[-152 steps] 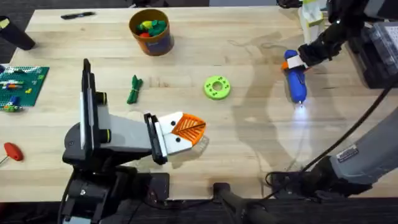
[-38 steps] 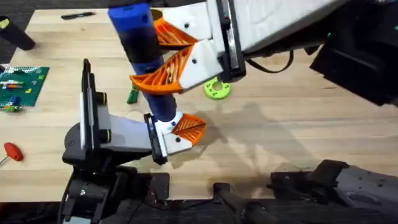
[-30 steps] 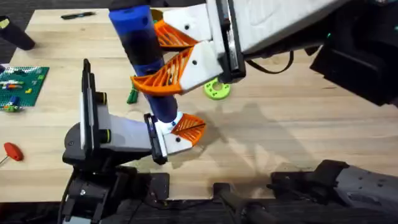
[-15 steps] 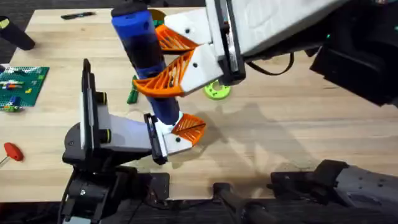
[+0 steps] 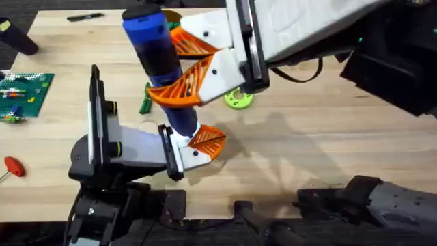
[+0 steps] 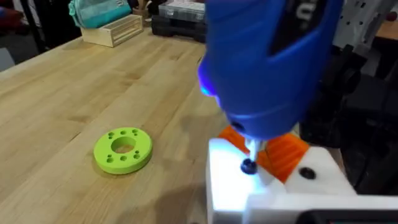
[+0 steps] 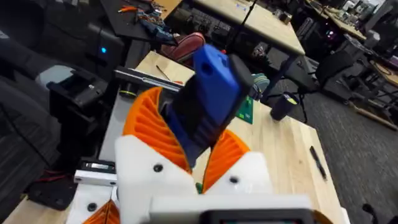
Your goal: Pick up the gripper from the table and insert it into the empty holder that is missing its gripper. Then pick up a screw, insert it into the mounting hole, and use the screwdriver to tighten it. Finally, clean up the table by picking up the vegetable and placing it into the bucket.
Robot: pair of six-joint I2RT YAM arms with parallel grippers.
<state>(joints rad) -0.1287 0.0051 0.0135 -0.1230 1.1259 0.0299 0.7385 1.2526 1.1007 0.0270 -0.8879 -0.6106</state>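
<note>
Right hand (image 5: 179, 67) pinches the screwdriver (image 5: 158, 65), tip on the screw (image 6: 249, 166) in the holder (image 6: 273, 196) on the left arm; tilt could cam the bit out; left hand's shut.

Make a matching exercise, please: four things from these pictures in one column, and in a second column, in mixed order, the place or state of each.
Things:
1. screwdriver
2. vegetable
3. lime-green disc
4. red-handled tool

Places or states:
A. lying flat on the bare wood
B. at the table's left edge
C. clamped upright in the right pincer, tip on a dark screw
D. on the table, partly hidden behind the screwdriver

Pairs: 1-C, 2-D, 3-A, 4-B
</note>
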